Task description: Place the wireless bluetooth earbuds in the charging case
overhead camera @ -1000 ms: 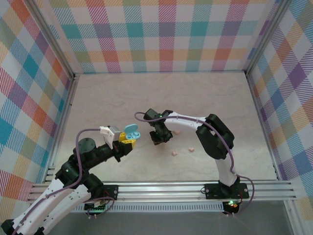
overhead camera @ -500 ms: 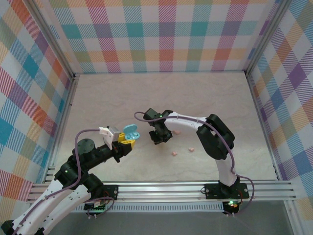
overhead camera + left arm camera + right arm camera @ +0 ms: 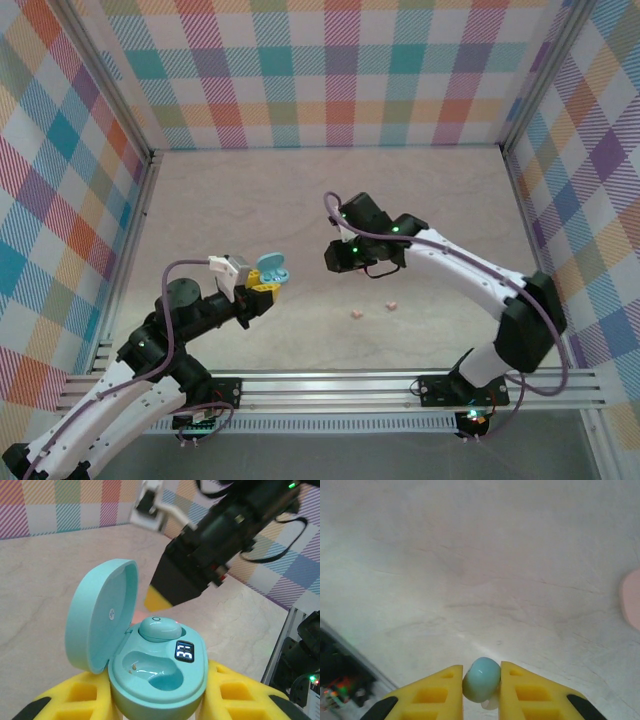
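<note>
My left gripper [image 3: 262, 282] is shut on the light blue charging case [image 3: 270, 270], held up with its lid open. In the left wrist view the case [image 3: 165, 685] sits between the yellow fingers [image 3: 75, 695]. One light blue earbud [image 3: 159, 629] is seated in its far socket, and the near socket is empty. My right gripper [image 3: 338, 258] hangs a short way to the right of the case. It is shut on a second light blue earbud [image 3: 481, 679], which is lifted off the table between the yellow pads [image 3: 435, 690]. Two pink earbuds [image 3: 356, 314] [image 3: 392, 305] lie on the table.
The marble table [image 3: 250, 190] is walled by plaid panels, with an aluminium rail [image 3: 330, 385] along the near edge. A pink shape [image 3: 631, 605] is cut off at the right edge of the right wrist view. The right arm's black wrist [image 3: 200, 565] looms just beyond the open case.
The right gripper has closed on the light blue earbud and risen off the table, shifting slightly right while its elbow swung far to the right. The left arm and case barely moved.
</note>
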Available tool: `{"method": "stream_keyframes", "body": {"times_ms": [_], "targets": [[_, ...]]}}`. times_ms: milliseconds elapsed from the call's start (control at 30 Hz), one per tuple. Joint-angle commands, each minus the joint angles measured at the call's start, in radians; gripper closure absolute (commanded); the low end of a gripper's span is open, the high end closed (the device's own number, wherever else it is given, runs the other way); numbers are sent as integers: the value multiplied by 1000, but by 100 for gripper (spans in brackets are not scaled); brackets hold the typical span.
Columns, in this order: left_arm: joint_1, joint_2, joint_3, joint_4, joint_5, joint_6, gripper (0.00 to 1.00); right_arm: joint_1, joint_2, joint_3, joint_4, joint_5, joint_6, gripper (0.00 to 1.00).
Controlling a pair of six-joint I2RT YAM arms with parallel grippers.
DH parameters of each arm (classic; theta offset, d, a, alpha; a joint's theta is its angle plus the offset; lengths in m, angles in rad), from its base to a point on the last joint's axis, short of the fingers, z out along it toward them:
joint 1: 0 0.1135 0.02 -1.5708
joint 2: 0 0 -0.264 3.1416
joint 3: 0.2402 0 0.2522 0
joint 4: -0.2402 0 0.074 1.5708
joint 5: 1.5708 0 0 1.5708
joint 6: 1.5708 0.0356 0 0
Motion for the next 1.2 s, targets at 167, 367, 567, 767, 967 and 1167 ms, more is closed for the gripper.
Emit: {"method": "stream_keyframes", "body": {"times_ms": [167,367,567,767,967,1167], "targets": [[-9,17,-36,175,50,-21,77,6,-166,0,80,-187,57,79],[-9,42,-41,208,75,-14,77,16,-206,27,125,-290,92,81],[-9,39,-66,256,79,-12,77,68,-219,83,162,-323,73,80],[-9,43,-71,268,77,-12,77,125,-178,146,179,-337,43,80],[-9,42,-72,268,82,-6,77,178,-101,217,157,-345,-27,80],[-9,42,-75,275,93,-5,77,221,-35,270,123,-345,-80,80]]}}
